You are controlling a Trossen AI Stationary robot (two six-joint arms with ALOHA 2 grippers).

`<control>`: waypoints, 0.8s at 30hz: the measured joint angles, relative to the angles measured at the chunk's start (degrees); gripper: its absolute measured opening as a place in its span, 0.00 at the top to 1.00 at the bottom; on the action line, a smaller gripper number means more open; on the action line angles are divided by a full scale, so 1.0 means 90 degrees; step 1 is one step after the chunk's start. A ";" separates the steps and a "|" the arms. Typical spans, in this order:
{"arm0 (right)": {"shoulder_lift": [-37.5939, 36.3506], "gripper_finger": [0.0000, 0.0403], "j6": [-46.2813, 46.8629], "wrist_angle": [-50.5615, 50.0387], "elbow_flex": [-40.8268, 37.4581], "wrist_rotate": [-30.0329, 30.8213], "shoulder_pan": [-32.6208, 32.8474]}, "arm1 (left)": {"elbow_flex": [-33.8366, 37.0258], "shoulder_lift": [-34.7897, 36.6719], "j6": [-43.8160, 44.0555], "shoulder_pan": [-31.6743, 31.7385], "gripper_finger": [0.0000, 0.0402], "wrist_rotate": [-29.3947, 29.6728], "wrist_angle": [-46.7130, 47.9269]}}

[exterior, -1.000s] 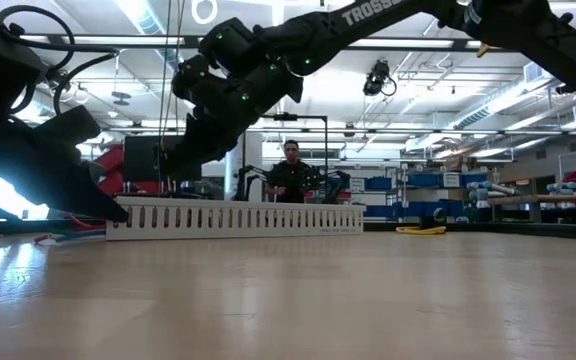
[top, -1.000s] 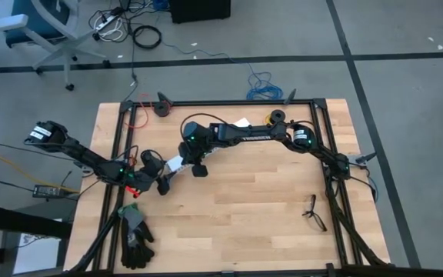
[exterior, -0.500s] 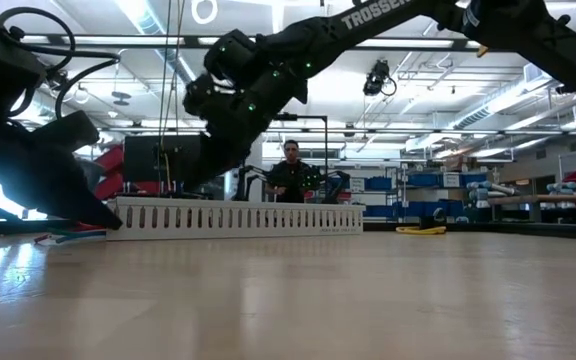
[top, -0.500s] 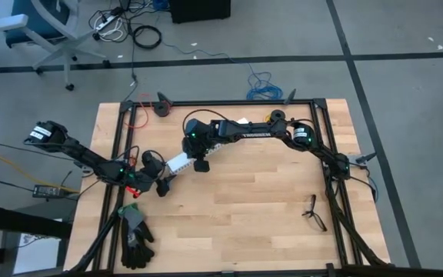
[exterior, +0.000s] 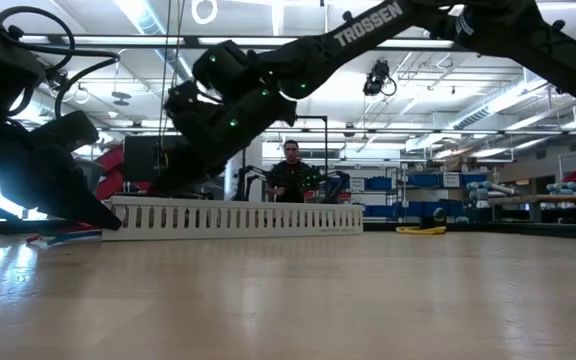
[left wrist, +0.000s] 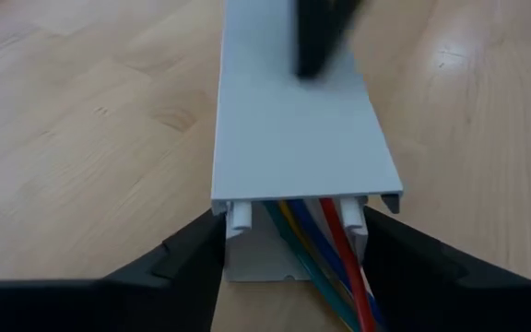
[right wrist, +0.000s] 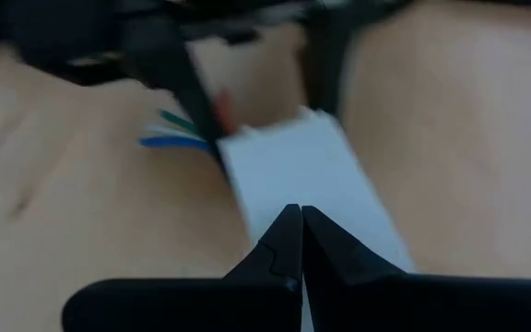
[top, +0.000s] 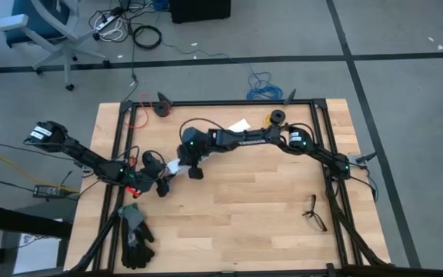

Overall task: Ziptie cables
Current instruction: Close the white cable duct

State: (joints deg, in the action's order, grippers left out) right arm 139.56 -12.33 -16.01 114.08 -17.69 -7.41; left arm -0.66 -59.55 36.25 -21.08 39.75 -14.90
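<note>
We see the left gripper (left wrist: 298, 267) with its dark, wedge-shaped fingers (left wrist: 182, 263) spread to either side of one end of a white slotted plastic channel (left wrist: 293, 138), pressing its side walls. The channel is smooth, matte and rectangular, capped with a flat lid. The cables (left wrist: 325, 254), thin glossy wires in red, blue, green and yellow, run out of that end. The right gripper (right wrist: 300, 242), fingers fully closed with nothing between them, moves over the channel's lid on the pale wood-grain table (top: 260, 208).
</note>
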 joint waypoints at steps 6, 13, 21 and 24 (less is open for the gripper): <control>-0.0018 1.00 -0.0067 0.0743 -0.0019 -0.0304 0.0130 | -0.0008 -0.0002 0.0003 0.0005 0.41 0.0012 0.0054; -0.0423 1.00 -0.0110 0.0149 -0.0015 0.0644 0.0059 | -0.0013 -0.0001 0.0003 0.0005 0.41 0.0022 0.0192; -0.0305 1.00 0.0184 -0.1364 0.0017 0.0228 -0.0229 | -0.0009 -0.0001 0.0005 0.0003 0.41 0.0006 0.0259; 0.0055 1.00 0.0295 -0.0413 0.0026 -0.0593 -0.0214 | -0.0008 -0.0002 0.0005 0.0002 0.41 0.0006 0.0264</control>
State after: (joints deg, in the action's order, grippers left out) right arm 140.05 -9.67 -19.72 114.32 -23.03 -9.34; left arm -0.73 -59.57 36.29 -21.06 39.81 -12.52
